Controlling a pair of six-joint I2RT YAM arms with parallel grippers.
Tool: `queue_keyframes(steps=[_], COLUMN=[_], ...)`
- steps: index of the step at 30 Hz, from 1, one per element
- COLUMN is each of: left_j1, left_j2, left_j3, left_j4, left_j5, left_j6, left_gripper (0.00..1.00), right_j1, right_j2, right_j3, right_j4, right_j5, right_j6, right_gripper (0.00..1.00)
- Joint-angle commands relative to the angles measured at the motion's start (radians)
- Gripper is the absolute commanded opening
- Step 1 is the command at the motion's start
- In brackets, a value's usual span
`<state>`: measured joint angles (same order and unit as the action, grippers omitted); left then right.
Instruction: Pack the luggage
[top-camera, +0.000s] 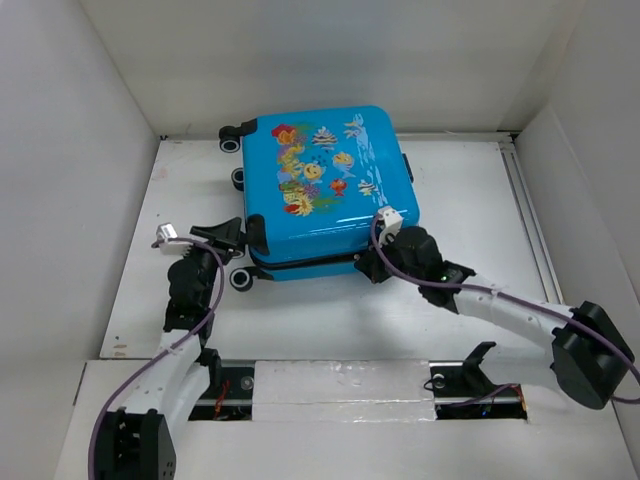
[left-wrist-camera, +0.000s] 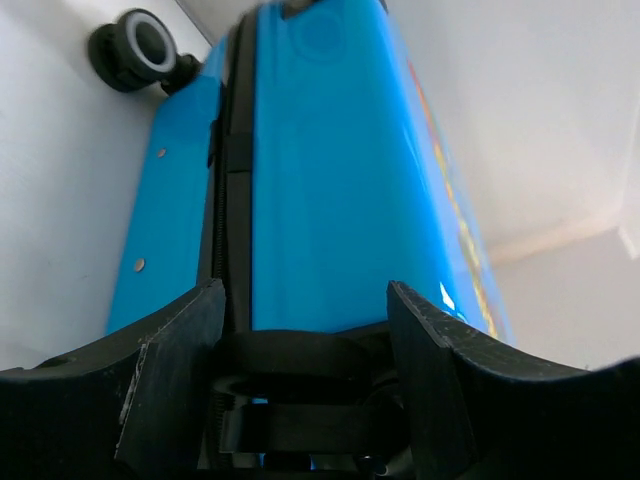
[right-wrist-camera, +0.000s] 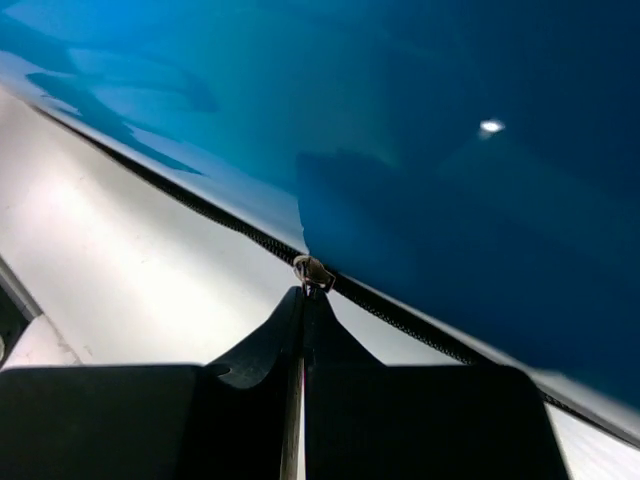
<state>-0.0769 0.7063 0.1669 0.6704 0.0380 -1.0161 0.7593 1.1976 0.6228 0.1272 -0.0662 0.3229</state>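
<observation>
The luggage (top-camera: 320, 190) lies flat and closed on the white table, fish print facing up, wheels to the left. My left gripper (top-camera: 243, 235) is at its near-left corner. In the left wrist view the left gripper (left-wrist-camera: 305, 310) has its fingers on either side of a black wheel (left-wrist-camera: 300, 355), which fills the gap, with the blue shell (left-wrist-camera: 330, 180) beyond. My right gripper (top-camera: 368, 262) is at the near edge seam. In the right wrist view the right gripper (right-wrist-camera: 307, 298) is shut on the pull of the zipper slider (right-wrist-camera: 313, 270) on the black zip under the shell (right-wrist-camera: 450, 150).
Another wheel (top-camera: 240, 278) sticks out at the near-left corner, and two more (top-camera: 230, 140) at the far left. White walls enclose the table on three sides. A rail (top-camera: 525, 200) runs along the right edge. A black bracket (top-camera: 480, 358) sits at the near edge.
</observation>
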Motion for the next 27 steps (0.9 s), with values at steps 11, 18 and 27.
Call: queue_keyframes(steps=[11, 18, 27], left_j1=[-0.477, -0.643, -0.676], left_j2=[0.214, 0.298, 0.312], left_j3=[0.272, 0.237, 0.250], left_j4=[0.052, 0.109, 0.172], left_j5=[-0.181, -0.187, -0.093], left_j6=[0.280, 0.209, 0.130], left_gripper=[0.00, 0.00, 0.00], right_j1=[-0.388, -0.175, 0.245], right_j2=[-0.035, 0.008, 0.008], right_j3=[0.115, 0.014, 0.012], right_j4=[-0.015, 0.129, 0.227], right_j5=[-0.257, -0.279, -0.106], right_j6=[-0.111, -0.023, 0.059], right_gripper=[0.00, 0.00, 0.00])
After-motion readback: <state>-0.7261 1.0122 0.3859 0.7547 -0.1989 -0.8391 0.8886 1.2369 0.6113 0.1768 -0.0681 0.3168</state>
